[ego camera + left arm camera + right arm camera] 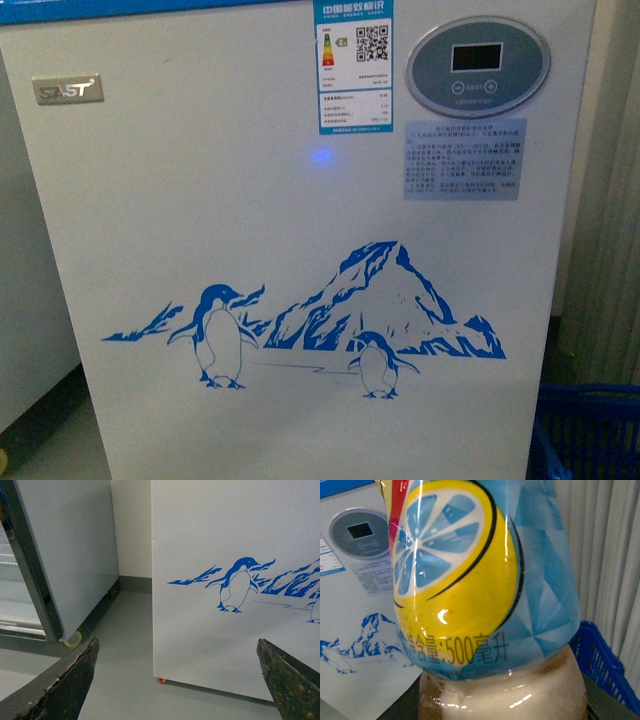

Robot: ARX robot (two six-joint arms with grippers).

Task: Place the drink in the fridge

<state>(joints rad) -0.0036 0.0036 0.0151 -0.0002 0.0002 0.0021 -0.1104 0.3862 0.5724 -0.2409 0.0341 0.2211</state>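
Observation:
The fridge point(250, 200) fills the front view: a white chest cooler with a blue top rim point(150, 8), a penguin-and-mountain decal point(330, 320) and an oval grey display point(477, 66). My right gripper point(502, 707) is shut on the drink point(485, 580), which fills the right wrist view. The bottle has a blue label with a yellow lemon slice and a red strip, and pale brownish liquid below the label. Its cap is out of view, and it hides the fingers. The fridge's front point(365, 605) shows behind it. My left gripper point(177, 690) is open and empty, low before the fridge's left corner point(225, 580).
A tall grey-white cabinet point(70, 550) stands left of the fridge, with a gap of grey floor point(125, 655) between them. A blue plastic basket point(590, 430) sits on the floor to the fridge's right, before a pleated grey curtain point(605, 545).

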